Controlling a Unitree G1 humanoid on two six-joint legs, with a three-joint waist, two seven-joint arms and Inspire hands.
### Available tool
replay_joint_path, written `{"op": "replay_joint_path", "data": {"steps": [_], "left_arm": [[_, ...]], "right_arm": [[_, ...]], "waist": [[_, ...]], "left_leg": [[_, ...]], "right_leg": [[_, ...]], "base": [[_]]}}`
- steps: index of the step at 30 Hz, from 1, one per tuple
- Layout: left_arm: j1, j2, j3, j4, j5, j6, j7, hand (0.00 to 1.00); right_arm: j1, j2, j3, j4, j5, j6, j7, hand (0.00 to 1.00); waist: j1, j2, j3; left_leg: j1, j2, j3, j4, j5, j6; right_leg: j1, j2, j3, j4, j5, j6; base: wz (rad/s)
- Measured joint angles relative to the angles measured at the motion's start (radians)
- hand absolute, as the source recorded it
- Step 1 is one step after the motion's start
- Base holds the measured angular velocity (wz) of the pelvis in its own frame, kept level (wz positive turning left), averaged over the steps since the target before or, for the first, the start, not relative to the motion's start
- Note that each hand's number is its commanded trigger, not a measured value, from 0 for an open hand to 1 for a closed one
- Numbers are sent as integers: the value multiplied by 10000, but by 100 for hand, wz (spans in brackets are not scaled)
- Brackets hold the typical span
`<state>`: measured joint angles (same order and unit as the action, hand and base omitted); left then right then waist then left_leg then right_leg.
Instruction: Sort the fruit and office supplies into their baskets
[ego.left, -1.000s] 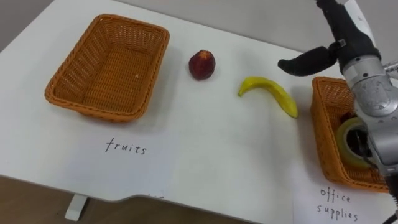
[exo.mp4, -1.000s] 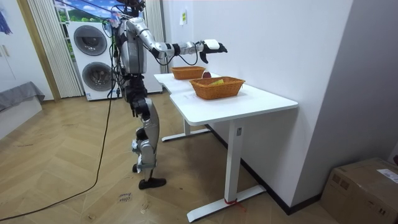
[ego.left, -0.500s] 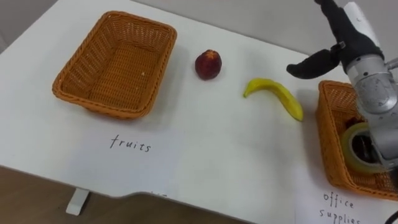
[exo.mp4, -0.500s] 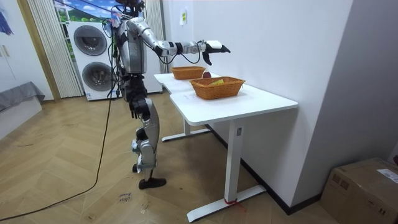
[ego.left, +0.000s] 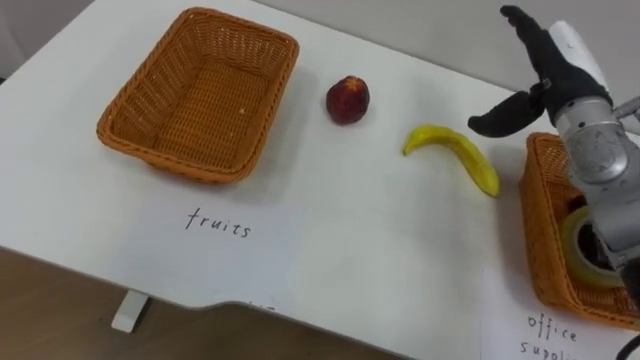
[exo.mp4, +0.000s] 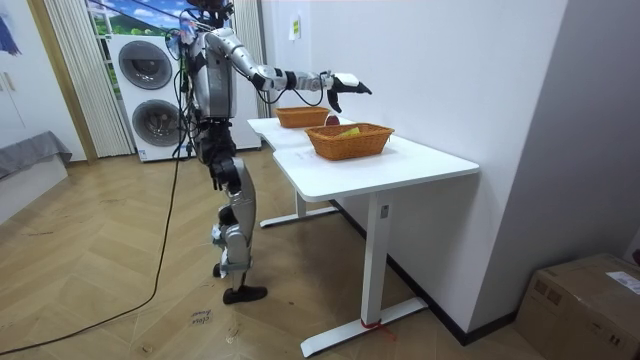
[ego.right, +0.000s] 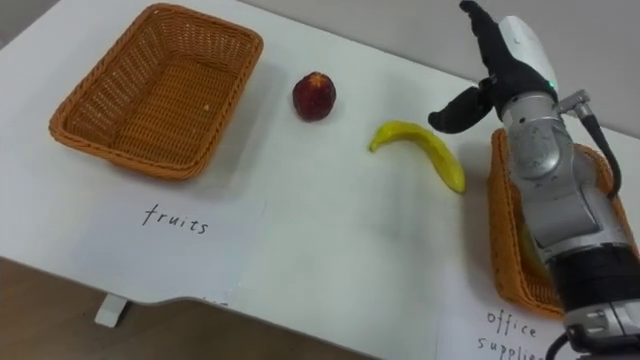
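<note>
Two fruits lie on the table (ego.left: 340, 235) between wicker baskets: left basket (ego.left: 195, 100), red peach (ego.left: 348, 100), banana (ego.left: 455, 155). Near the banana hovers the right hand (ego.left: 552, 78), fingers spread wide, holding nothing. The right basket (ego.left: 540, 230) holds a tape roll (ego.left: 574, 248).

Stretches the black-and-white right hand (ego.left: 550, 78) farther out over the white table (ego.left: 380, 230) and lowers it, spread open, closer to the curved yellow banana (ego.left: 455, 150), without touching. Shifts the head camera a little, sliding the whole scene rightward.
</note>
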<state>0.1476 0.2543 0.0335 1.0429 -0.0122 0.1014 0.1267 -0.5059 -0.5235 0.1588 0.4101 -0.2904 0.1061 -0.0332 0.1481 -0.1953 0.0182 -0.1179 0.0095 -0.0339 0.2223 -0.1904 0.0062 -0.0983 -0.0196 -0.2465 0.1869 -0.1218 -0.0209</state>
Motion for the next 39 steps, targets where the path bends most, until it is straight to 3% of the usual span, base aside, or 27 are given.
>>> {"op": "replay_joint_path", "data": {"steps": [13,20,39], "left_arm": [[-366,85,-603,-85,-774,-173,207,0],[-414,96,-1158,-118,-881,-220,199,0],[-422,109,-1328,-11,-940,-232,203,0]], "right_arm": [[-1042,-4,1269,966,-560,-2,1,0],[-1333,9,2131,2314,-642,-53,202,0],[-1430,15,2150,2752,-736,-74,452,0]], "waist": [[30,15,-15],[430,26,-6],[562,-32,82]], "left_leg": [[-287,-20,-163,161,44,-15],[-291,-35,-209,134,65,-27],[-320,-47,-257,5,130,-36]], "right_leg": [[-227,-3,-122,5,20,-33],[-199,-21,-184,10,35,-53],[-238,-43,-303,-1,44,-65]], "base": [[2],[2],[1]]}}
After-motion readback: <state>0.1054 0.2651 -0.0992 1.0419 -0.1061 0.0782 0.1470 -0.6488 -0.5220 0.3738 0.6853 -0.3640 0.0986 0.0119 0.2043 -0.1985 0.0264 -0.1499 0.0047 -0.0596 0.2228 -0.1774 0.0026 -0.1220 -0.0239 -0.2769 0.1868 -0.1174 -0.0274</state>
